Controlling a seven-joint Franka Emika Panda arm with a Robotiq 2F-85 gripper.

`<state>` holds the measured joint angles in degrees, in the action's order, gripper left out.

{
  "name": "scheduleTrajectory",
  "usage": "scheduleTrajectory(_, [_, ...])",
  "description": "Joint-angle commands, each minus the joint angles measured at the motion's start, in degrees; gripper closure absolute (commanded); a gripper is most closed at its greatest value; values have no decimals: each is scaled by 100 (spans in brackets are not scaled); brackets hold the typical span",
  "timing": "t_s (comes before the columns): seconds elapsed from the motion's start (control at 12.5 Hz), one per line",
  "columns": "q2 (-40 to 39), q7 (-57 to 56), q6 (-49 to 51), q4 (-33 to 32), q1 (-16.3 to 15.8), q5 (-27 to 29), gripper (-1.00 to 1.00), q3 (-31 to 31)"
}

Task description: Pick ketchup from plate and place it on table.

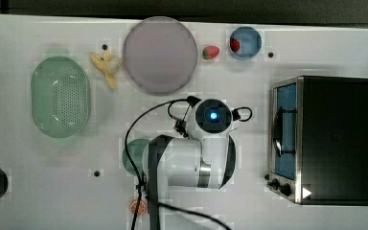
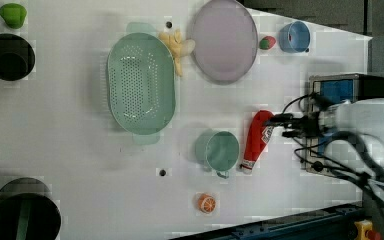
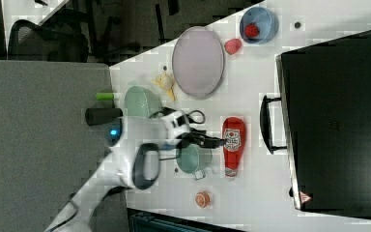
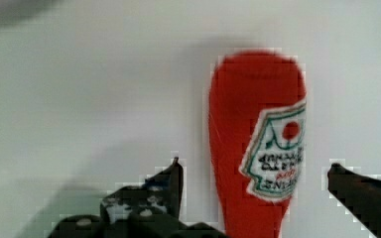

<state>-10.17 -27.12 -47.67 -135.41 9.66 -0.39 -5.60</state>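
Slim red ketchup squeeze bottle [image 4: 250,144] lies flat on the white tabletop [image 2: 70,150], off the round pale greyish-lilac plate [image 2: 223,40] and well apart from it. Label is a white shield with green border, a red dot and dark lettering, too blurred to read. Gripper [image 4: 253,171] is spread wide, one finger either side of the bottle's body, neither touching it. Bottle sits just beside a pale green cup [image 2: 220,150] and near the black and steel toaster oven [image 3: 338,121]. Tabletop is plain white with a few small dark holes. Beyond the plate, right view shows dark floor and a black chair [image 3: 43,41].
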Motion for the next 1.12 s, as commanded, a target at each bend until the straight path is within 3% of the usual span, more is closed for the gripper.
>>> scheduleTrajectory(0.08, [1158,1234,793,880,-55,2,-100,7])
scheduleTrajectory(0.48, [1856,2902,3023,2167,-55,-3,-100,6])
scheduleTrajectory(0.8, [1896,2922,4532,2975,-59,-1,-100,8])
scheduleTrajectory(1.12, [1872,2922,4534,3189,-62,2,-100,2])
